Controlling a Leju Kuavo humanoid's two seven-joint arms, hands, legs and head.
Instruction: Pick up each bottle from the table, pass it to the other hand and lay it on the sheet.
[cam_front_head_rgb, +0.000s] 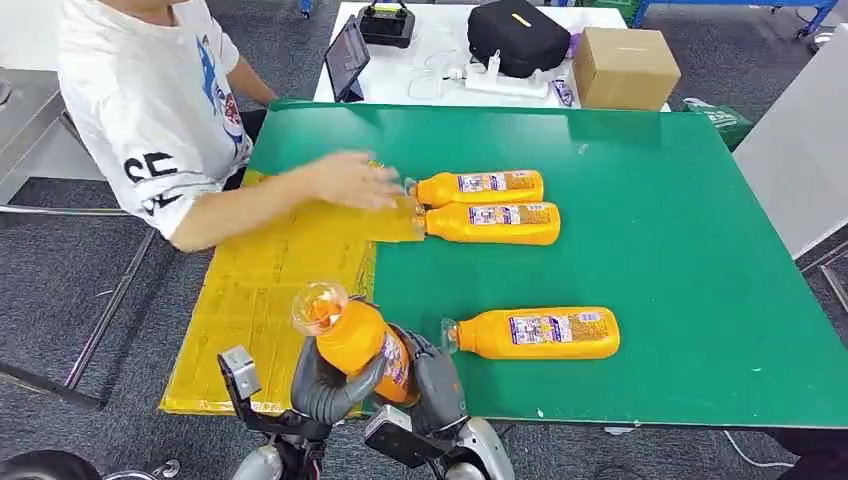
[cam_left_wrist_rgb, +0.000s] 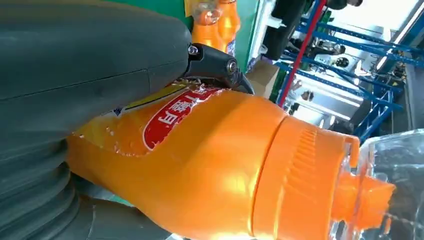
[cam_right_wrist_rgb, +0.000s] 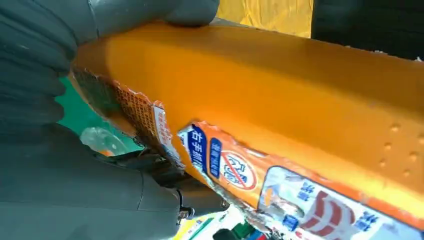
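Note:
An orange bottle (cam_front_head_rgb: 352, 335) with a clear cap stands tilted above the table's front edge, cap toward the yellow sheet (cam_front_head_rgb: 265, 290). My left hand (cam_front_head_rgb: 322, 388) wraps it from the left and my right hand (cam_front_head_rgb: 437, 378) holds its other side. Up close, the left hand (cam_left_wrist_rgb: 75, 65) lies against the bottle (cam_left_wrist_rgb: 215, 165) with a dark finger across the label. My right hand (cam_right_wrist_rgb: 50, 125) clasps the bottle's body (cam_right_wrist_rgb: 300, 100). A second bottle (cam_front_head_rgb: 538, 333) lies on the green mat to the right. Two more bottles (cam_front_head_rgb: 480, 187) (cam_front_head_rgb: 492, 222) lie side by side further back.
A person in a white T-shirt sits at the back left, their hand (cam_front_head_rgb: 350, 180) reaching over the sheet's far end to the caps of the two far bottles. Behind the green table (cam_front_head_rgb: 680, 250), a white table holds a black bag (cam_front_head_rgb: 517, 35), cardboard box (cam_front_head_rgb: 625, 65) and tablet (cam_front_head_rgb: 347, 58).

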